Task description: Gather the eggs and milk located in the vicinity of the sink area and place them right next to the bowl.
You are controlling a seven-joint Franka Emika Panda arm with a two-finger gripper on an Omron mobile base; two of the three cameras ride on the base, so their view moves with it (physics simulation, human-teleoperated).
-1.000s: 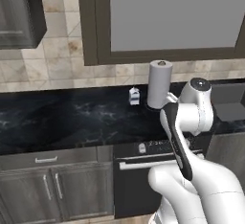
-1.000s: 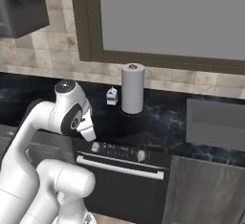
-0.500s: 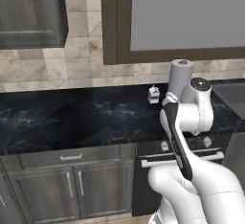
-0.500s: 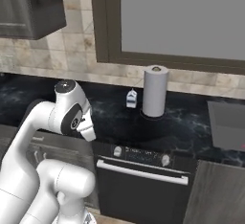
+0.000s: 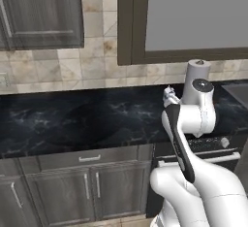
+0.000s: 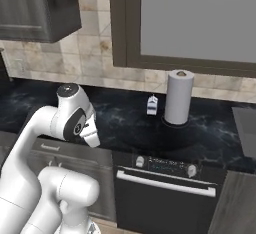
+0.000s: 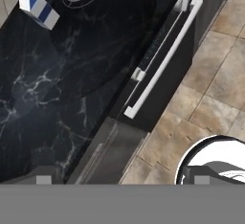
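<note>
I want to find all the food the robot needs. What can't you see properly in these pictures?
- Milk carton: tiny in the right base view, its label unreadable; in the left base view the arm covers most of it.
- Paper towel roll: cut off by the top edge in the hand view.
- Sink: cut off by the right edge, right base view.
- Fingers: barely the tips rise at the hand view's bottom.
</note>
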